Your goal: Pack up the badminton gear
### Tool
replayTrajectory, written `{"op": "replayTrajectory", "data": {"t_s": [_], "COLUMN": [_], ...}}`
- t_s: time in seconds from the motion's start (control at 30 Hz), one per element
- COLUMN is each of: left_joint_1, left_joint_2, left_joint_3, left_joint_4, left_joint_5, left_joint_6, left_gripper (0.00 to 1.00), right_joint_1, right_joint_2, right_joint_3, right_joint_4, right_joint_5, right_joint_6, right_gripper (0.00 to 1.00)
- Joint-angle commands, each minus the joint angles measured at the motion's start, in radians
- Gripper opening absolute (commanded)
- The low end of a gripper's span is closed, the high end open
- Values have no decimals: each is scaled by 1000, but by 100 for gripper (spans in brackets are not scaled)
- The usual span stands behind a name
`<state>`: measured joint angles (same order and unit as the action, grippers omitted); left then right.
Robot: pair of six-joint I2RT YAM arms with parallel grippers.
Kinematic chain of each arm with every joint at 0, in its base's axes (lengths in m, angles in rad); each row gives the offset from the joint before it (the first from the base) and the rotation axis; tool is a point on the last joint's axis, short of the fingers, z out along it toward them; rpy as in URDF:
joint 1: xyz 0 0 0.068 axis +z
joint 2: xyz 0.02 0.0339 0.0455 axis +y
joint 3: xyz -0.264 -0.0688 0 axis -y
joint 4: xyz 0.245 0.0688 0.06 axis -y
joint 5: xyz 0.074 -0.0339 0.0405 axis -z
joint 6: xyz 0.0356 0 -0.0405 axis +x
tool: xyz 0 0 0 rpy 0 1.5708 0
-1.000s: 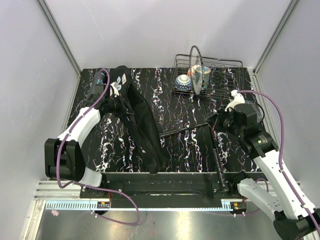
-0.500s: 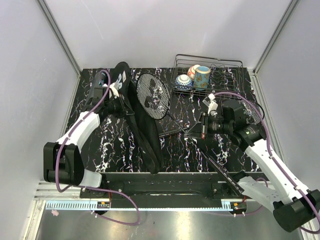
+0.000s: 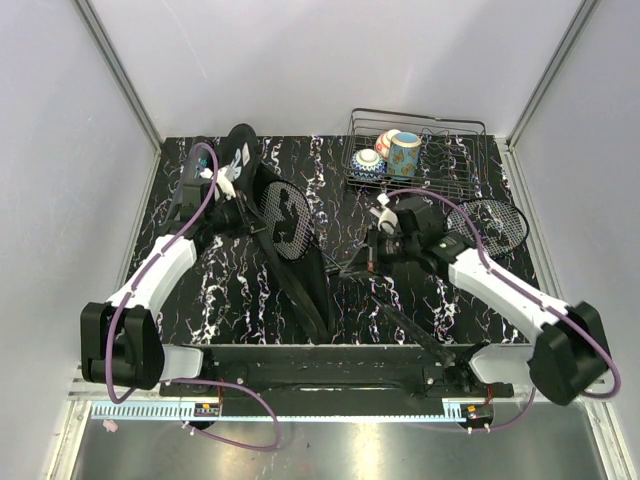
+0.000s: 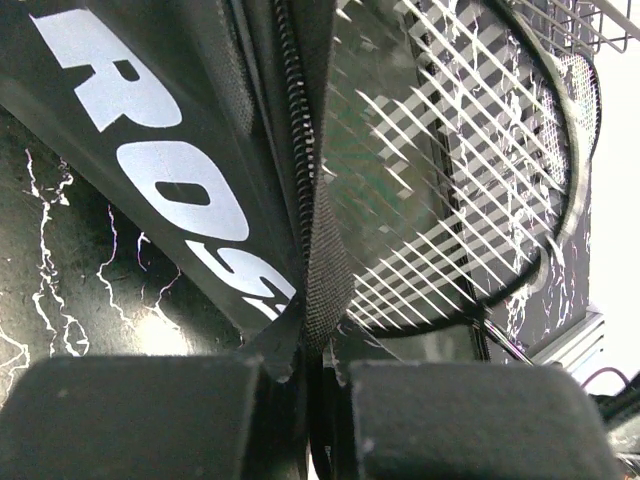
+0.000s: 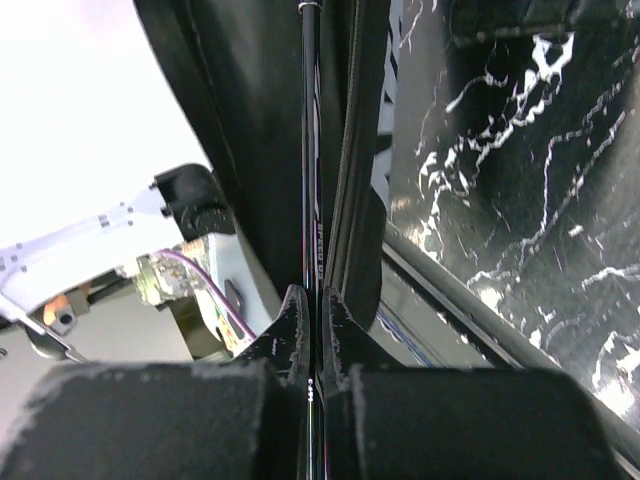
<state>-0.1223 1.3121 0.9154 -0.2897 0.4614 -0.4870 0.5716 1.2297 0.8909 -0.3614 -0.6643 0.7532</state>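
White-walled cell, black white-veined marble tabletop [image 3: 220, 300]. Left claw [image 3: 237, 213] clenched, pinching the zipper edge of the long black fabric bag with white lettering [image 3: 297, 285]; the wrist view shows that edge squeezed between the pads [image 4: 150, 420]. The bag runs diagonally from far left toward the near edge. Right claw [image 3: 367, 258] clenched on the shaft of the black thin-shafted racket with oval strung head [image 3: 283, 220]; the shaft [image 5: 310, 180] runs straight out between the fingers. The head sits at the bag's opened mouth beside the left claw; can't tell how far inside. Second strung racket [image 3: 497, 222] lies flat at the right. Wire basket [image 3: 460, 170] with painted ceramic cups [image 3: 404, 152] at the far right.
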Motion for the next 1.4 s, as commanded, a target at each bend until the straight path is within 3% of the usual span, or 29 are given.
{"op": "replayTrajectory", "data": {"t_s": [0.0, 0.23, 0.47, 0.67, 0.9, 1.03, 1.17, 1.37], "left_joint_1": [-14, -49, -94, -96, -96, -94, -96, -93], "left_joint_2": [-40, -57, -79, -103, -89, -94, -103, -123], "left_joint_3": [-6, -16, -27, -61, -104, -113, -108, -107], "left_joint_4": [109, 132, 142, 119, 129, 162, 176, 163], "left_joint_5": [51, 85, 181, 252, 318, 350, 394, 418], "left_joint_6": [24, 42, 13, 8, -1, -25, -44, -24], "left_gripper": [0, 0, 0, 0, 0, 0, 0, 0], "right_joint_1": [34, 70, 108, 138, 188, 214, 264, 304], "right_joint_2": [138, 395, 520, 609, 645, 622, 649, 720], "right_joint_3": [126, 313, 345, 336, 445, 401, 375, 385], "right_joint_4": [237, 410, 671, 909, 716, 736, 884, 931], "right_joint_5": [74, 89, 233, 340, 608, 733, 764, 738], "right_joint_6": [138, 161, 100, 141, 87, 97, -67, -219], "right_gripper": [0, 0, 0, 0, 0, 0, 0, 0]}}
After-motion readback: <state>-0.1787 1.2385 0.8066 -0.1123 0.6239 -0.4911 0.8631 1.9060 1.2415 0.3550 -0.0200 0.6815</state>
